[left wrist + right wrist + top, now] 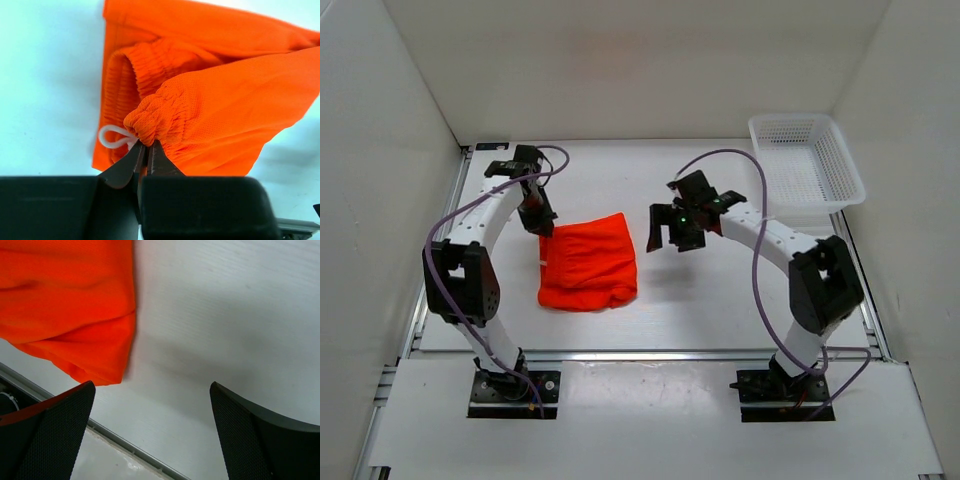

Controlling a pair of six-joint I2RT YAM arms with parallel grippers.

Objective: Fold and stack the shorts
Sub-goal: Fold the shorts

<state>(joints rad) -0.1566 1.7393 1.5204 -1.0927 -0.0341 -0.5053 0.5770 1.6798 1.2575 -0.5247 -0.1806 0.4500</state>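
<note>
Lying crumpled left of centre on the tabletop (720, 290), the shorts (588, 265) are gripped at the gathered waistband by the left pincer (146, 150), which is clenched on the fabric beside a white drawstring (112, 136) loop. The right pincer (151, 387) is held released over bare tabletop just right of the shorts. A white mesh basket (790, 119) is set in the far right corner, well apart, with the right arm stretched between.
</note>
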